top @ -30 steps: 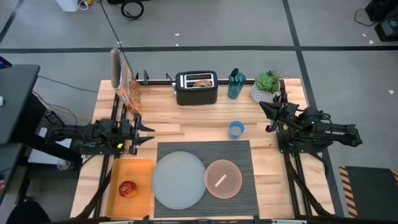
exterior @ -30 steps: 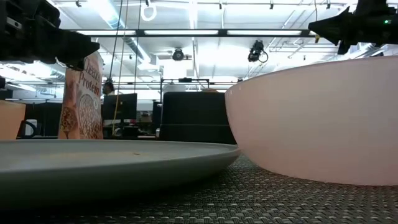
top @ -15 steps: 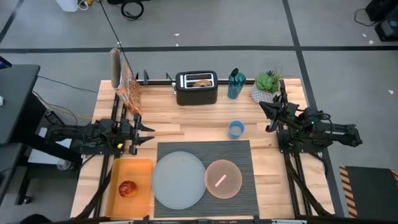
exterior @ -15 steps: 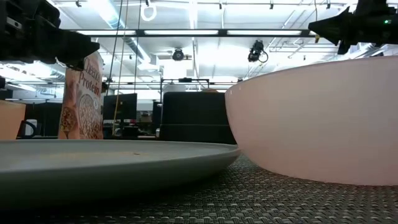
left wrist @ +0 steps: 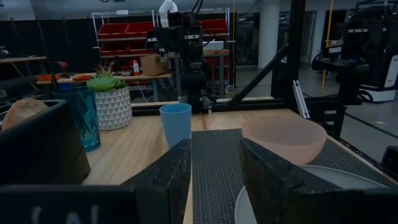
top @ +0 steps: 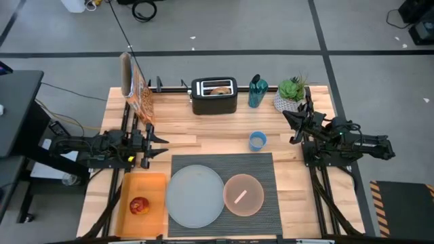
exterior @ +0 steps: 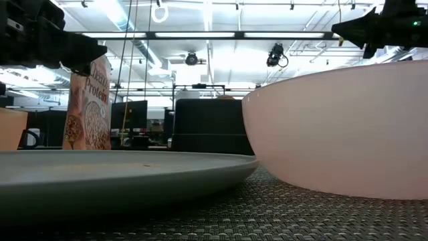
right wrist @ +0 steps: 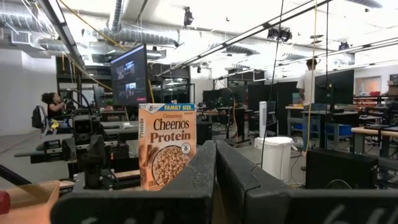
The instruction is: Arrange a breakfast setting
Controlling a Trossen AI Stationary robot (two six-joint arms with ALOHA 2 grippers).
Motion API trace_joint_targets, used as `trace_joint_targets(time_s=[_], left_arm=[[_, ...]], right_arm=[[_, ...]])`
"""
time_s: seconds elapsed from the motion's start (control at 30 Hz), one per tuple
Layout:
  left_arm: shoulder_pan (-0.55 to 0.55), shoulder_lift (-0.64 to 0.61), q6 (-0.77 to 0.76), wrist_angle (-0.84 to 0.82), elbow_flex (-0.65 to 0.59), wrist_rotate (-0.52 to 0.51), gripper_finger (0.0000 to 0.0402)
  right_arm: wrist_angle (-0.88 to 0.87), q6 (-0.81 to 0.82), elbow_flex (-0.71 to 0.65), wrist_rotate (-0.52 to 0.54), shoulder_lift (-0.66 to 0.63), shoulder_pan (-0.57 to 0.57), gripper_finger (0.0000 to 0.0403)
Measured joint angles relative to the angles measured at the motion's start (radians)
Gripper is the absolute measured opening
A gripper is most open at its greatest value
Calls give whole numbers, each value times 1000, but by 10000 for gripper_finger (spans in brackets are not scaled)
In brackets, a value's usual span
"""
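High view: the placemat (top: 224, 193) lies at the worktop's (top: 183, 132) near edge, bearing the plate (top: 194, 196) and, just beside it, the pink bowl (top: 243, 194). The apple (top: 139, 205) sits in the orange tray (top: 142, 179). The bagel (top: 220, 89) is in the toaster (top: 214, 95). The left gripper (top: 157, 144) and the right gripper (top: 289, 125) hover, both empty.

Low view: the plate (exterior: 114, 171) and bowl (exterior: 341, 127) dominate the frame.

Left wrist view: fingers (left wrist: 171, 177) parted; blue cup (left wrist: 176, 124) visible.

Right wrist view: fingers (right wrist: 205, 168) closed together; cereal box (right wrist: 167, 144) reads "Cheerios Protein, Family Size".

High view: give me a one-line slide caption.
Both arms wait at the table edges; plate and pink bowl sit on the placemat, apple in the orange tray.
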Motion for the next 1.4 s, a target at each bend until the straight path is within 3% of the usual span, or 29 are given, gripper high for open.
trace_joint_targets(time_s=[0.67, 1.03, 1.23, 1.4], left_arm=[[0, 0, -5, 22, 0, 0, 144], [-2, 0, -96, 183, 0, 2, 144], [-3, 0, -271, 230, 4, 3, 144], [-29, 1, -330, 35, 117, -38, 142]], right_arm=[[0, 0, 0, 0, 0, 0, 18], [0, 0, 0, 0, 0, 0, 18], [3, 0, 0, 0, 0, 0, 18], [50, 15, 0, -6, 0, 0, 18]])
